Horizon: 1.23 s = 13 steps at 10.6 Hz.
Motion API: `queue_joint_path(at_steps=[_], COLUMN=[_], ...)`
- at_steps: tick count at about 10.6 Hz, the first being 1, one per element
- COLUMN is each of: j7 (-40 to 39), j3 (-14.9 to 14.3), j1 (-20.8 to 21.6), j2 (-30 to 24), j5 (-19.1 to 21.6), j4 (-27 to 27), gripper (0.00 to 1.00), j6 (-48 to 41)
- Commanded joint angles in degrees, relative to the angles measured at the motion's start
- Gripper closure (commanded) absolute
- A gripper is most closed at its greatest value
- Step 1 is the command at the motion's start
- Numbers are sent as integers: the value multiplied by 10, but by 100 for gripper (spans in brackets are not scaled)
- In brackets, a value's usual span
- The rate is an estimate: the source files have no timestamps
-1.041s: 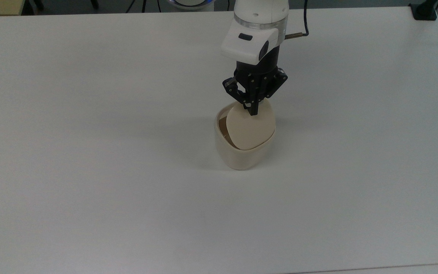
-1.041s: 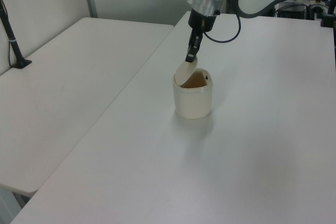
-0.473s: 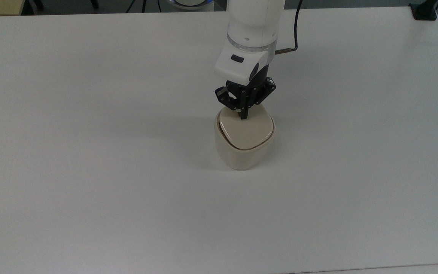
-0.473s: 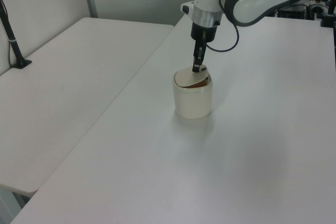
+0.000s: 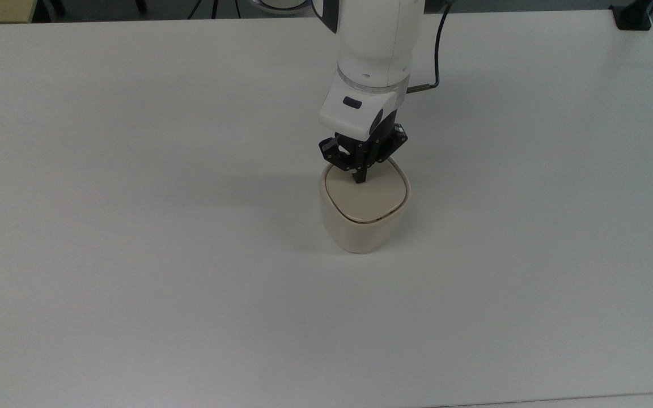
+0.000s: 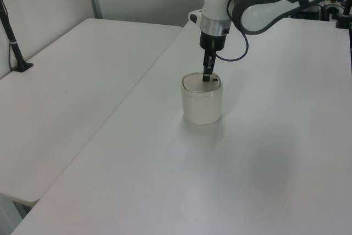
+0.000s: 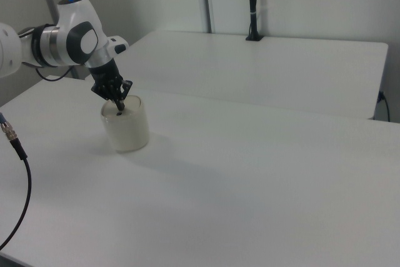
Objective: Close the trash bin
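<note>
Lid (image 5: 366, 198) now sitting flush in trash bin (image 5: 363, 232), was tilted open a second ago | bin standing mid-tabletop (image 5: 134, 170) | gripper (image 5: 359, 180) clenched, tip pressing lid's far edge | closing looking done, retract pending

Arm (image 5: 377, 34) reaches down near vertical, wrist angled slightly; gripper (image 5: 359, 180) (image 6: 206, 78) (image 7: 120, 107) points downward, fingers pressed together, tips low.

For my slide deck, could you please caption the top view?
End effector pressing down on the lid of the bin, lid lying flat, on a white table.
</note>
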Motion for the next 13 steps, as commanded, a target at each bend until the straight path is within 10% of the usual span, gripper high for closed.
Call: queue_joint_path(at_steps=[1, 13], j7=[-14, 92], j3=[-2, -4], j1=[0, -44], j2=[8, -131], j5=[-7, -11], j4=[-7, -5], gripper=[100, 98], j6=[-11, -186])
